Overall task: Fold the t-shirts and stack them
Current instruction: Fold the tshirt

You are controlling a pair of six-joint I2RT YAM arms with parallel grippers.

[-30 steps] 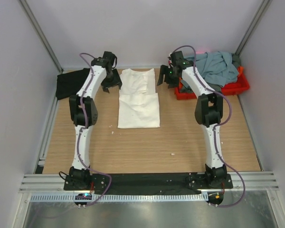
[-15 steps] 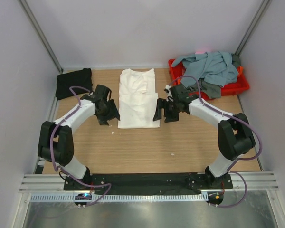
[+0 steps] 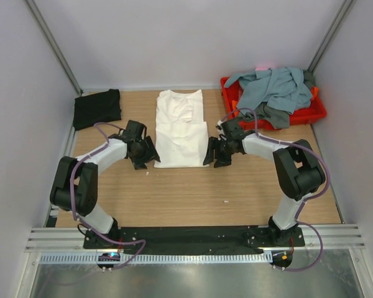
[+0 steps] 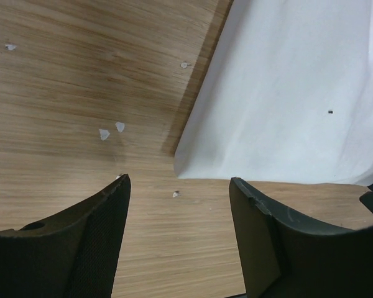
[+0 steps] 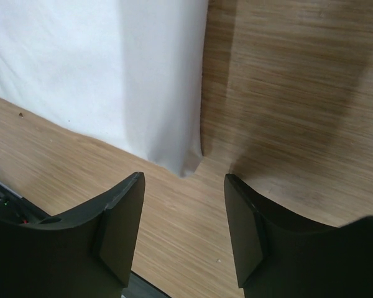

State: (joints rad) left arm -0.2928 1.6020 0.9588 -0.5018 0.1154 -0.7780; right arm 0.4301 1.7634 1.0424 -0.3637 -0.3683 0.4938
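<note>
The left claw (image 4: 178, 186) and right claw (image 5: 184, 181) gape empty, each with a near corner of the white t-shirt (image 3: 181, 133) just ahead of its fingertips, the shirt flat between them, seemingly so both can pinch the hem.

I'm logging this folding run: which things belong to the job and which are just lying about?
Job: white cloth t-shirt; black cloth t-shirt; heap of grey-blue and dark grey cloth t-shirts.
Lying about: red plastic tray; small pale scraps on the wooden table.
</note>
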